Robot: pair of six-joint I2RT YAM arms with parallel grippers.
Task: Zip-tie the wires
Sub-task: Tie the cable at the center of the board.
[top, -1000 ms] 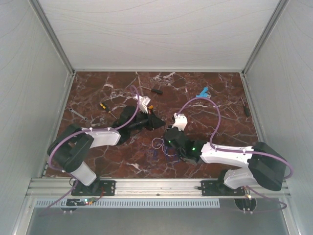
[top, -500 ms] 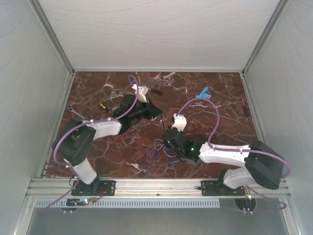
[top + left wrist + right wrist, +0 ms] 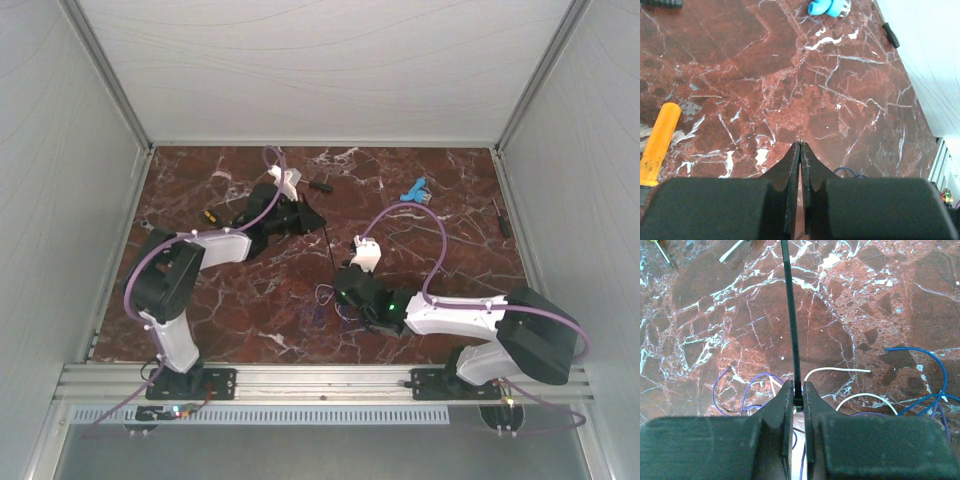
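Nearest me, the wires (image 3: 327, 300) lie looped on the table (image 3: 450, 190), under and beside my right end effector (image 3: 797, 390). That one is clamped on the zip tie (image 3: 791, 315), whose strip runs straight away from the wires. On its far tip, my left end effector (image 3: 800, 146) is pressed together. I judge the right arm nearer the wires.

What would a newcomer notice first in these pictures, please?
The right gripper stands out, shut on a thin black zip tie that sticks out ahead of it, over the wires looped on the red marble table near its middle. Farther back, the left gripper is shut on the tie's far end.
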